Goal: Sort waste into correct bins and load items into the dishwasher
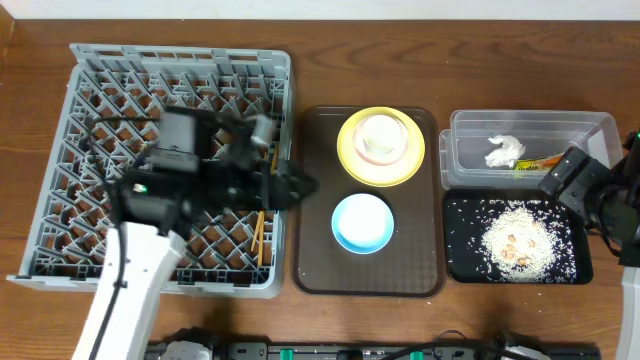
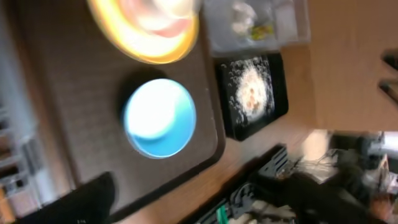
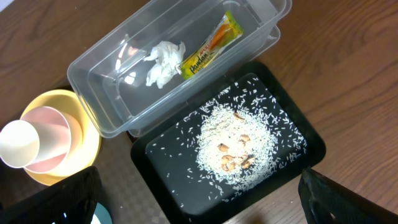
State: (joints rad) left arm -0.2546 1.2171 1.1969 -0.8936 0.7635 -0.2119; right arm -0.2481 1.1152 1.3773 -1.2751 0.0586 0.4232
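Table: brown wood; dish rack (image 1: pixel 90 110) left, serving tray (image 1: pixel 316 262) centre
Chopsticks (image 1: pixel 259 238): in rack, near its right edge
Yellow plate (image 1: pixel 349 160): on serving tray, white cup (image 3: pixel 17 144) on it, blue bowl (image 1: pixel 362 222) beside
Clear container (image 3: pixel 93 74): napkin (image 3: pixel 163 62), wrapper (image 3: pixel 210 46) inside
Black tray (image 3: pixel 305 140): rice scraps (image 3: pixel 233 140)
Left gripper (image 1: pixel 292 186): blurred over rack's right edge, jaws unclear
Right gripper (image 1: pixel 562 176): jaws wide apart, empty

Here's the wooden worktop (image 1: pixel 330 60), warm brown, grain running left to right, spreading on every side of the dark brown serving tray (image 1: pixel 316 200); beyond the tray, at the worktop's far edge, a pale strip (image 1: pixel 320 8), wall or not I can't tell; nearer than the tray, black gear and cables (image 1: pixel 350 350) along the near edge; light even, shadows soft.
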